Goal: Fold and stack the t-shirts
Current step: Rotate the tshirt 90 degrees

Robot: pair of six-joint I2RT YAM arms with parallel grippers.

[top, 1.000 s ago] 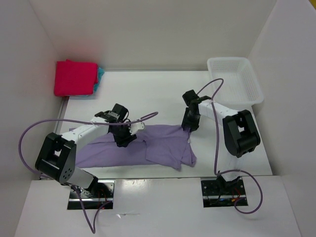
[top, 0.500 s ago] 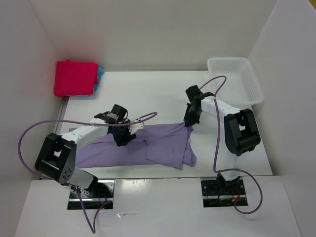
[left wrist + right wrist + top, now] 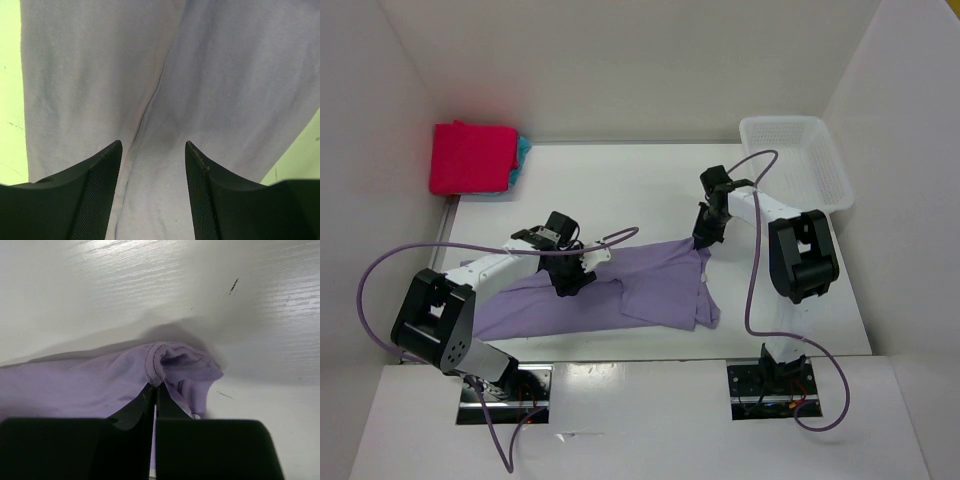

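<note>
A pale lavender t-shirt lies crumpled across the middle of the table. My right gripper is shut on its ribbed collar edge at the shirt's far right corner; in the right wrist view the right gripper pinches the lavender cloth just above the tabletop. My left gripper hovers over the shirt's left half, and in its wrist view the left gripper is open with a crease of the lavender shirt below the gap. A folded magenta-red shirt lies on a turquoise one at the far left corner.
A white mesh basket stands at the far right against the wall. White walls close in the table on the left, back and right. Purple cables loop from both arms over the shirt and the basket's near side.
The right gripper closed on the shirt's collar edge and drew it a little toward the back, pulling the right part of the cloth tighter. The left gripper stayed in place, open.
</note>
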